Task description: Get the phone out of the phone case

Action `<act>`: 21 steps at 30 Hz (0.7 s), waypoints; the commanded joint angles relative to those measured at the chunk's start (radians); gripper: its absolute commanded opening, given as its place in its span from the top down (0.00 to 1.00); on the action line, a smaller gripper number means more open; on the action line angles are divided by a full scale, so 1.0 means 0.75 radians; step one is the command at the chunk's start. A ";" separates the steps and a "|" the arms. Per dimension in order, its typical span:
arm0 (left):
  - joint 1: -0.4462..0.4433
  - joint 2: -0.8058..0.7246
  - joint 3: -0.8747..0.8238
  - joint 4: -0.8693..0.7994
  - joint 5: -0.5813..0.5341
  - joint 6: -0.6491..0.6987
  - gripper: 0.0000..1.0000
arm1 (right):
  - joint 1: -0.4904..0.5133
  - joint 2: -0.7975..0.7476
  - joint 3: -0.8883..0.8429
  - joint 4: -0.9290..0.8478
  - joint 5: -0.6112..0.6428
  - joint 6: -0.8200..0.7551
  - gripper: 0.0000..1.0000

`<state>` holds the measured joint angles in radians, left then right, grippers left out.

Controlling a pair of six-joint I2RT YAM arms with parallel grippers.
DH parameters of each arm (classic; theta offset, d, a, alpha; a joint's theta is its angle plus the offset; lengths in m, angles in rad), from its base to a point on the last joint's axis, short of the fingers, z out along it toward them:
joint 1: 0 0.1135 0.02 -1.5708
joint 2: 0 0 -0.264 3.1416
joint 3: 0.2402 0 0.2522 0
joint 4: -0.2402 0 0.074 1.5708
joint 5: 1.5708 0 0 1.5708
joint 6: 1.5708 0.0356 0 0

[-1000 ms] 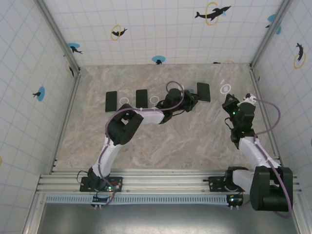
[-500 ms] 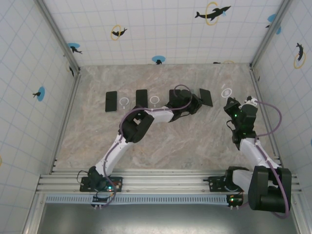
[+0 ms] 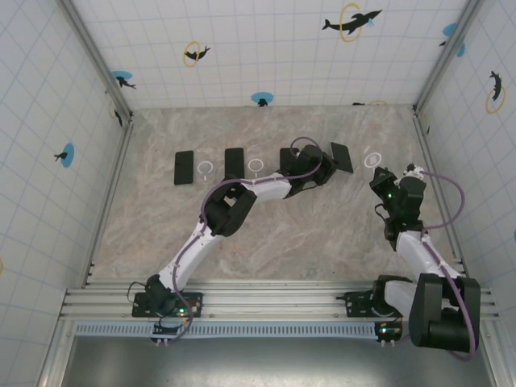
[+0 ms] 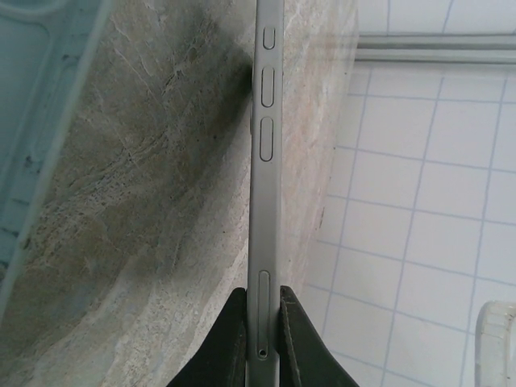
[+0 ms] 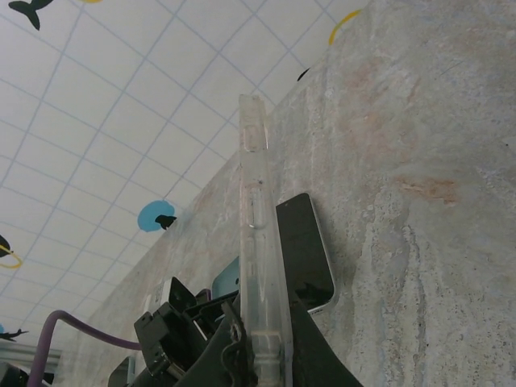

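The left gripper (image 4: 262, 305) clamps the phone (image 4: 264, 201) by its thin edge just left of the clear phone case (image 5: 256, 242), pinched edge-on by the right gripper (image 5: 262, 334) (the two look already separated), one arm per part so they cannot rejoin.

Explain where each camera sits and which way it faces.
Top external: above and behind, looking down on the beige marble table; both arms show.
Left wrist: on that arm, looking along the left tool, shut on the thin grey phone.
Right wrist: looking past the right tool, shut on the clear plastic phone case.
Both wrist views show the phone.
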<state>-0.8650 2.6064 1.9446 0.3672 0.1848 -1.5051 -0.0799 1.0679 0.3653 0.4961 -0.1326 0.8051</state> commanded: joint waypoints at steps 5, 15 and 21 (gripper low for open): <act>-0.008 0.012 0.056 -0.112 -0.051 0.062 0.83 | -0.012 0.040 -0.034 0.050 -0.029 -0.012 0.98; -0.009 -0.010 0.068 -0.167 -0.050 0.131 0.73 | -0.012 0.102 -0.035 0.085 -0.046 -0.008 0.98; -0.012 -0.042 0.059 -0.197 -0.053 0.192 0.64 | -0.013 0.119 -0.039 0.087 -0.041 -0.030 0.98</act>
<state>-0.8650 2.6068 1.9537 0.2546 0.1631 -1.4067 -0.0807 1.1484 0.3523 0.5056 -0.1596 0.8001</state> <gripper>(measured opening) 0.355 0.124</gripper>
